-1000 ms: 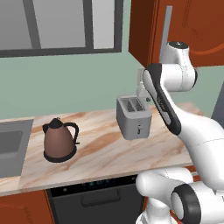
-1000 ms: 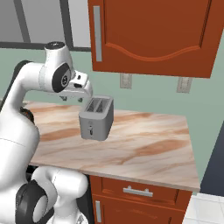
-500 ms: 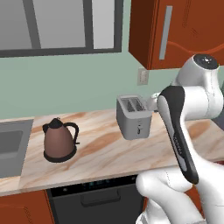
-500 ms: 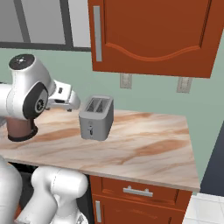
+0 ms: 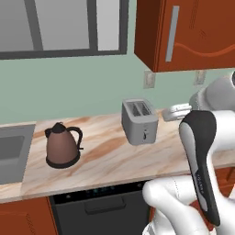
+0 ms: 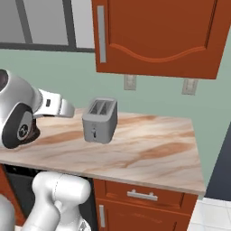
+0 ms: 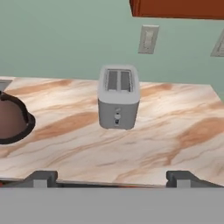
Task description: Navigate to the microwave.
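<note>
Marbled counter (image 7: 175, 131) is being viewed ahead of the tool (image 7: 111, 178), spread and holding nothing, with a toaster (image 7: 118, 97) beyond. The microwave's place cannot be told; a heavy, rigid box is being expected, needing no grasp.

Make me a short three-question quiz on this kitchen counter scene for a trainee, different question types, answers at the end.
1. True or false: the toaster stands upright on the counter, apart from the kettle.
2. Multiple choice: in the left base view, what lies at the counter's left end? A) a stove burner B) a sink C) a fruit bowl
3. Fill in: in the hand view, the gripper shows two fingertips set wide apart, so it is ____.

Key
1. True. The toaster sits toward the wall with bare marble between it and the kettle.
2. B.
3. Open, holding nothing.
</note>
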You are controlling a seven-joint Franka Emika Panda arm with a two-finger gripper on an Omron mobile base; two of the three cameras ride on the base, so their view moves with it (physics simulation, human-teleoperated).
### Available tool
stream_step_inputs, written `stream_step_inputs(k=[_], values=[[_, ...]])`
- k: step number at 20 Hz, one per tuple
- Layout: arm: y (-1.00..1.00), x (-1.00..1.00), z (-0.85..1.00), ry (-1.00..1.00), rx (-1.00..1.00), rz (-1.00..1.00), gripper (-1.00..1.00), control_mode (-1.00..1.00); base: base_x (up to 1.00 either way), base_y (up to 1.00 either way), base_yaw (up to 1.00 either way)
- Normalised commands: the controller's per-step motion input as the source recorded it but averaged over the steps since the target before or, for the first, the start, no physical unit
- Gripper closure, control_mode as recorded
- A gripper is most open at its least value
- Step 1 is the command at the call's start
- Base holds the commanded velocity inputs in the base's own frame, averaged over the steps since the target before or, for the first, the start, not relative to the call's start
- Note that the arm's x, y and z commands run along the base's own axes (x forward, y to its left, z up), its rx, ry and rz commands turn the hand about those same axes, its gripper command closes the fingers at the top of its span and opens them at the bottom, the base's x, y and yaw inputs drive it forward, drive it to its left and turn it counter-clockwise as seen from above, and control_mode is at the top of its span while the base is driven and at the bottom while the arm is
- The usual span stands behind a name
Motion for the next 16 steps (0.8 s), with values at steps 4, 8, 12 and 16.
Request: stream_step_inputs(k=[4,8,12,16], values=[[0.0,0.0,0.0,0.0,0.0,0.0,-1.0,1.0,-0.19,0.13,0.39],[0.0,0.0,0.0,0.0,0.0,0.0,-1.0,1.0,0.05,0.13,0.71],[0.0,0.0,0.0,0.0,0.0,0.0,-1.0,1.0,0.04,0.11,0.76],[0.0,0.0,0.0,0.0,0.0,0.0,-1.0,1.0,0.03,0.19,0.81]])
